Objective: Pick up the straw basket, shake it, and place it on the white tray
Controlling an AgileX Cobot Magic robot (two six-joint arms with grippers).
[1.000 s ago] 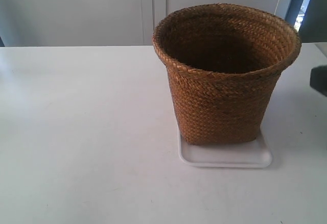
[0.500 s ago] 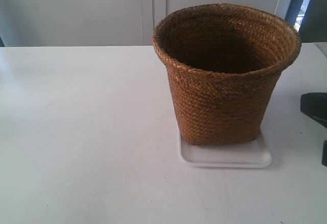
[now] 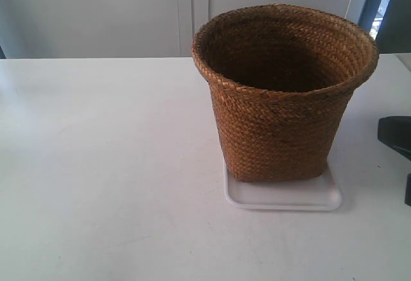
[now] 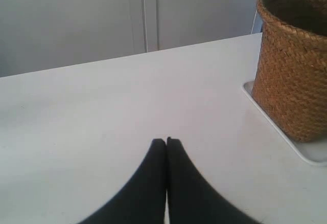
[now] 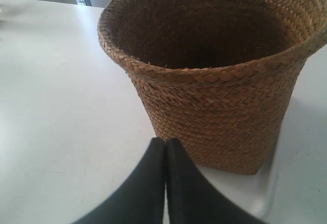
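Seemingly finished: the straw basket (image 3: 282,120) stays put on the white tray (image 3: 282,199), while the left gripper (image 4: 166,141) and right gripper (image 5: 164,141), both clenched, hold nothing.

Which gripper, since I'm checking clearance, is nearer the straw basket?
Right. The right gripper, fingers shut, sits just short of the straw basket, well above the white tray. The left gripper, also shut, is well apart from it, over the table.
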